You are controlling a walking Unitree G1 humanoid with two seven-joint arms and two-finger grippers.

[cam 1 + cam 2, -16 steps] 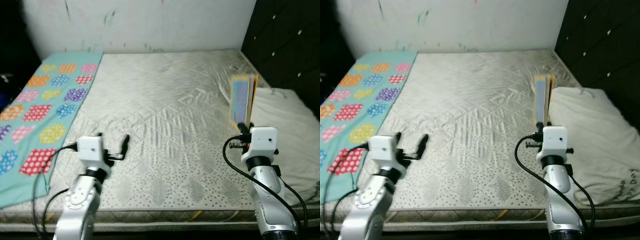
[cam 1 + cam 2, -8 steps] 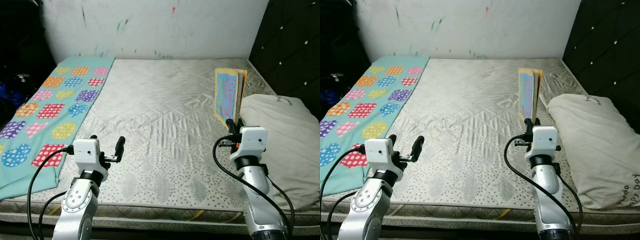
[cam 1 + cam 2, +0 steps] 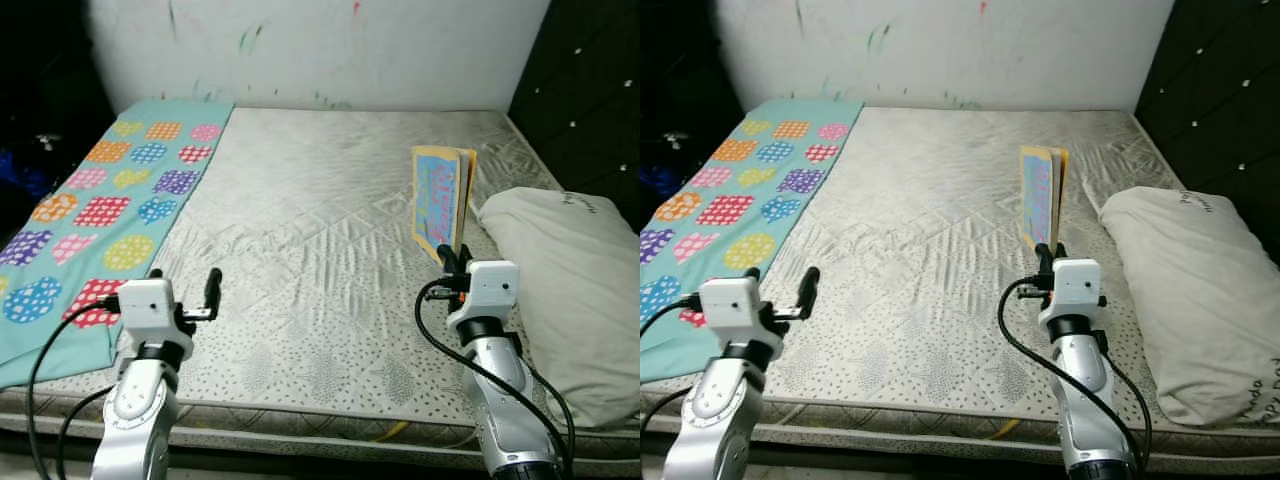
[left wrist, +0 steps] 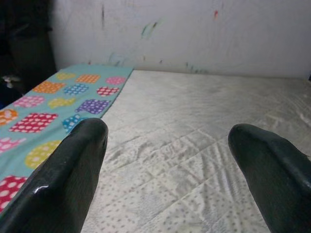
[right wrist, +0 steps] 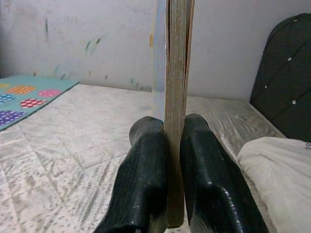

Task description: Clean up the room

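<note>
A thin picture book [image 3: 441, 201] with a blue and yellow cover stands upright above the bare mattress [image 3: 320, 240], held by its lower edge in my right gripper [image 3: 452, 259]. Along that wrist's view the two black fingers [image 5: 146, 170] press on either side of the book's [image 5: 176, 87] edge. My left gripper [image 3: 184, 281] hovers open over the mattress's front left part, its fingers [image 4: 73, 165] wide apart with nothing between them.
A turquoise blanket [image 3: 90, 200] with coloured dotted patches lies along the mattress's left side. A white pillow [image 3: 570, 270] rests at the right, beside a dark padded headboard [image 3: 590, 90]. A marked white wall [image 3: 320, 50] stands behind the bed.
The camera has shifted, so the whole bed sits differently in view. My right gripper keeps hold of the book, which now stands a little lower and further left in the picture.
</note>
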